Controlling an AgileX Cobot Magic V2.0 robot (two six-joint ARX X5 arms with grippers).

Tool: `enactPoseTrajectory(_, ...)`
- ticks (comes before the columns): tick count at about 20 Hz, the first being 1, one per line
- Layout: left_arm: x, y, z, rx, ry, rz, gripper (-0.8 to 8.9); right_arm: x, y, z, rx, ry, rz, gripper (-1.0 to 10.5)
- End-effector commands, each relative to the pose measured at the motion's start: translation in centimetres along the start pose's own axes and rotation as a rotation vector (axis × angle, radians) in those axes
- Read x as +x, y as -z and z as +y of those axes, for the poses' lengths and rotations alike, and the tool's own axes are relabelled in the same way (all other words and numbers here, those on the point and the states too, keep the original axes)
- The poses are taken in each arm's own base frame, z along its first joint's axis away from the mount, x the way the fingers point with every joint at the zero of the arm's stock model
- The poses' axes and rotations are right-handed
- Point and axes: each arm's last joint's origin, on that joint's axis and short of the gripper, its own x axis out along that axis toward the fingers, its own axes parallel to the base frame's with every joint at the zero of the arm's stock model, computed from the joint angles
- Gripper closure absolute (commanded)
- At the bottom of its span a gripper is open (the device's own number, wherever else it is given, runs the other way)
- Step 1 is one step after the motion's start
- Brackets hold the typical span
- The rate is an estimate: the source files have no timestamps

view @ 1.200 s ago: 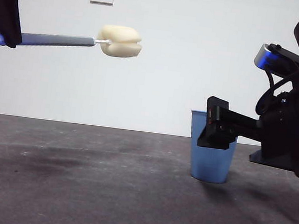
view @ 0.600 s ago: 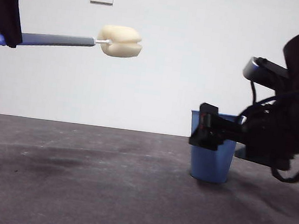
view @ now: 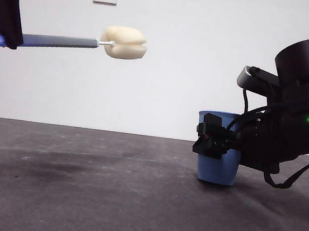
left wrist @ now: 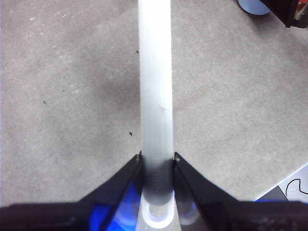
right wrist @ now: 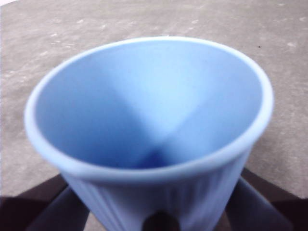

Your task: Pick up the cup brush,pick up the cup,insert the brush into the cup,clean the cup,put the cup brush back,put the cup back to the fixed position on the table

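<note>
1. The first step looks done: the left hand (left wrist: pixel 157 161) is clamped on the long grey handle of the cup brush (view: pixel 62 41), holding it roughly level and high above the wide dark grey matte counter (view: pixel 89 186). Its cream-yellow rounded sponge head points toward the cup's side of the scene.

2. In the left wrist view the handle runs straight out between the two black jaws, which press on it from both sides.

3. The second step is under way. The blue ribbed plastic cup (view: pixel 218 157), a handleless tumbler tapering to its base, stands upright with its base on the counter — not yet lifted, as far as the front view shows.

4. The right hand (right wrist: pixel 159 211) has a jaw on either side of the cup's upper wall. The jaws lie close against the ribs and are gripping it.

5. Brush and cup are well apart.

6. Still to do, by my reading — raising the cup, inserting the sponge, scrubbing, then returning brush and cup to the counter.
</note>
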Motion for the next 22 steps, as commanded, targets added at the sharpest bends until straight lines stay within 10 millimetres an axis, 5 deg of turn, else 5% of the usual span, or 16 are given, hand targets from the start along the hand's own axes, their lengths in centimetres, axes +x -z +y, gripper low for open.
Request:
enactPoseTrajectory(1,-0.2,-0.2,0.0,0.044,-0.005,-0.015,8.22,-0.2,-0.3,0.5,-0.009,-0.015,0.007,9.6)
enactPoseTrajectory(6,0.1,0.1,0.1,0.187,-0.007,0.025,8.22,-2.8,-3.4,2.3,-0.157,-0.047,0.078,9.6)
enactPoseTrajectory(12,0.4,0.6,0.1,0.430,0.010,0.110,8.22,-4.9,-6.4,3.0,-0.436,0.002,0.459,9.6)
enactPoseTrajectory(22,0.9,2.0,-0.7,0.571,0.222,0.264,8.22,-7.1,-5.8,7.3,-1.099,-0.018,0.705,9.6)
